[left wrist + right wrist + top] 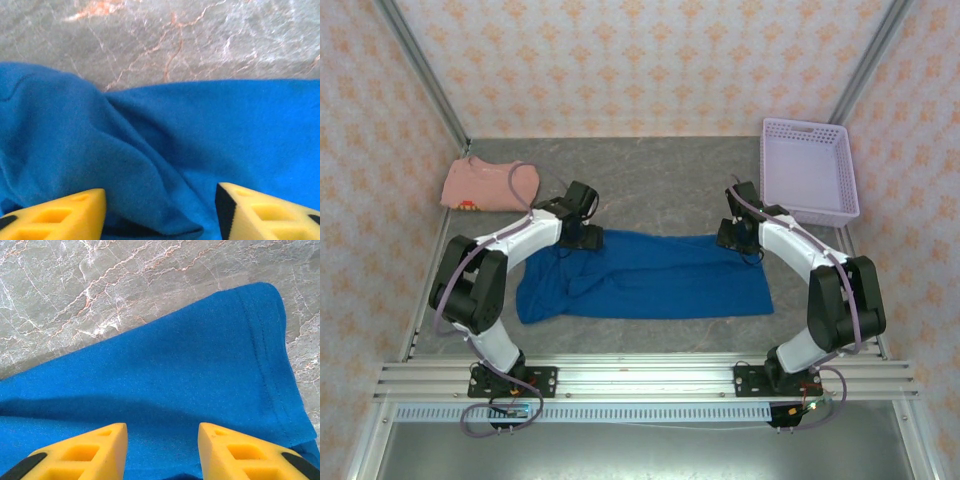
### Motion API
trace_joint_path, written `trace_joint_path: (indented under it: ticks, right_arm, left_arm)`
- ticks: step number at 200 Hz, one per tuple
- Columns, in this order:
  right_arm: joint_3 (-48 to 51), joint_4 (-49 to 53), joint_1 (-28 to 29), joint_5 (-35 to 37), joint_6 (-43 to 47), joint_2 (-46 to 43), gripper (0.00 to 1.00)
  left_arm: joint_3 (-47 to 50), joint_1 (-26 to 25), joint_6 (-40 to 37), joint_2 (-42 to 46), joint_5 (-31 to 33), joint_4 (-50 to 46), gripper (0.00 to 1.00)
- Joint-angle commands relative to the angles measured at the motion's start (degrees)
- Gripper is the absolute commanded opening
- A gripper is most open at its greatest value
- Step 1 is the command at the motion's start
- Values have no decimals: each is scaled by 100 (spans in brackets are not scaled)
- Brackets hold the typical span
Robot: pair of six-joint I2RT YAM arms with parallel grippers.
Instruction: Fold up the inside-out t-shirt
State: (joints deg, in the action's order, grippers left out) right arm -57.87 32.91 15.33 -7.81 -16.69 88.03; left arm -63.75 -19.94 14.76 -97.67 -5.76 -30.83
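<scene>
Both arms bent down to the far edge of the royal-blue cotton t-shirt (650, 280), spread on the middle of the grey marbled counter (660, 180), with the left pincer (161, 200) and the right pincer (162, 432) each partly open.

T-shirt (650, 275): blue knit cloth, matt and soft, with a stitched hem. Table (660, 180): grey veined stone-look top, smooth, slight sheen. Fingers (90, 452): yellow, matt, probably moulded plastic. Basket (805, 124): lilac perforated plastic. Front rail (640, 375): bare ribbed metal, dull silver.
</scene>
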Motion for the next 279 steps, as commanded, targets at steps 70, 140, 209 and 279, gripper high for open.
trace_joint_path:
  ticks: [70, 140, 209, 279]
  right_arm:
    - [-5, -118, 10, -17, 76, 132, 42]
    - [24, -111, 16, -17, 133, 118, 42]
    - [56, -206, 18, -180, 159, 197, 42]
    - [320, -963, 760, -935, 486, -324, 44]
  left_arm:
    - [267, -15, 379, 603, 545, -845, 15]
    - [893, -9, 860, 1946, 808, -1215, 0]
    - [1289, 23, 1551, 2639, 1137, -1864, 0]
    - [1350, 420, 1679, 2529, 1619, -958, 45]
